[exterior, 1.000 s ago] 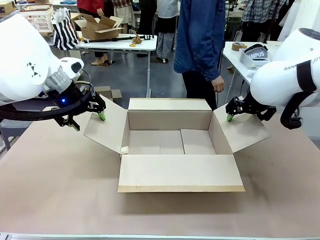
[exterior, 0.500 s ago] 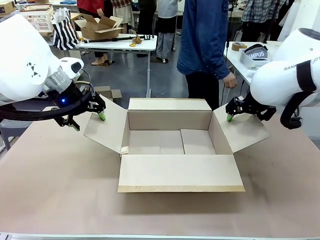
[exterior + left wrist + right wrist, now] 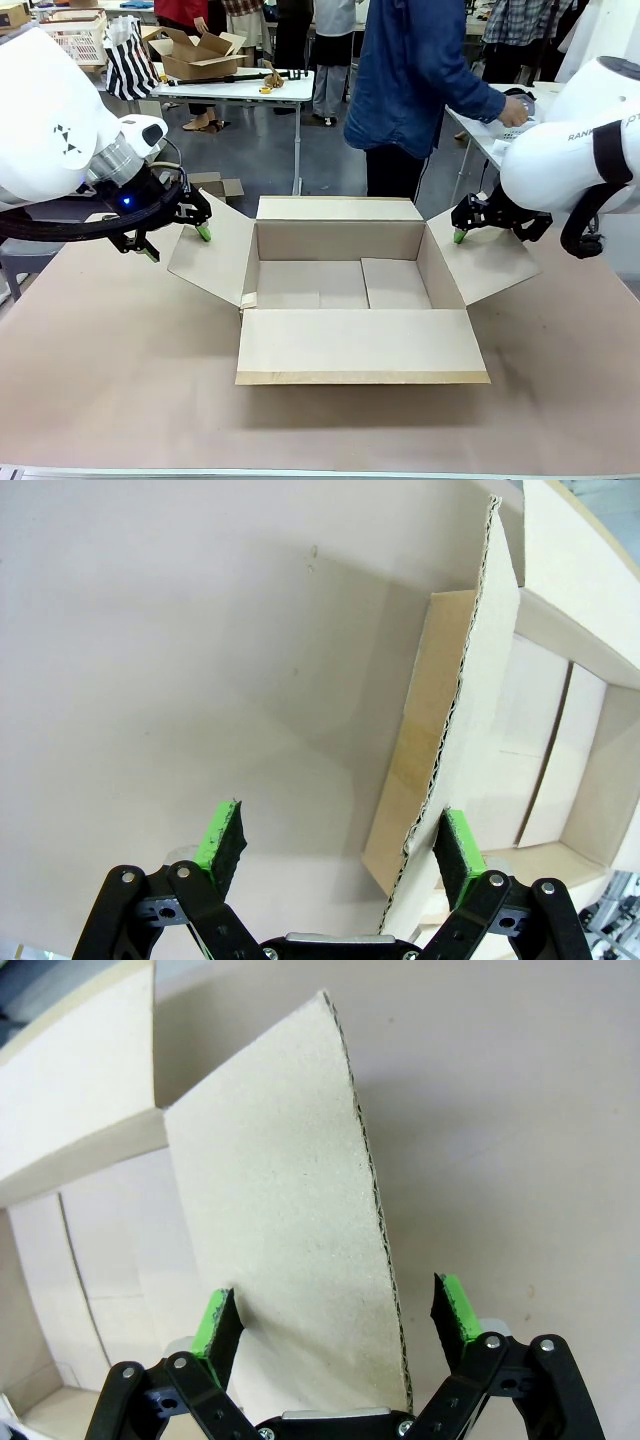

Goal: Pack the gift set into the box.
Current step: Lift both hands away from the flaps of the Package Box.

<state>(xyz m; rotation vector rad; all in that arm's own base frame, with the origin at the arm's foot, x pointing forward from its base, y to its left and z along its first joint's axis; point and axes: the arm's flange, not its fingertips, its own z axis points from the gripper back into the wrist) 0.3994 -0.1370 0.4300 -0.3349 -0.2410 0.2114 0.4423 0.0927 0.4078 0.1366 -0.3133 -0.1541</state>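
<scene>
The left gripper [image 3: 340, 845] is spread wide, its green pads straddling the edge of the box's [image 3: 355, 300] left flap [image 3: 210, 262] without pinching it, and the right gripper [image 3: 338, 1322] stands just as wide astride the right flap [image 3: 485, 262]. Each seems placed to keep its side flap folded outward so the mouth stays clear for loading. Between them the box sits on the table [image 3: 100, 380], all four flaps splayed, the near flap lying flat toward the robot and the inside empty. Beyond the box's far flap, a person in a blue top leans away, one hand [image 3: 514, 110] reaching to a side table where a pale basket, probably the gift set [image 3: 512, 118], lies mostly hidden, not yet brought over.
</scene>
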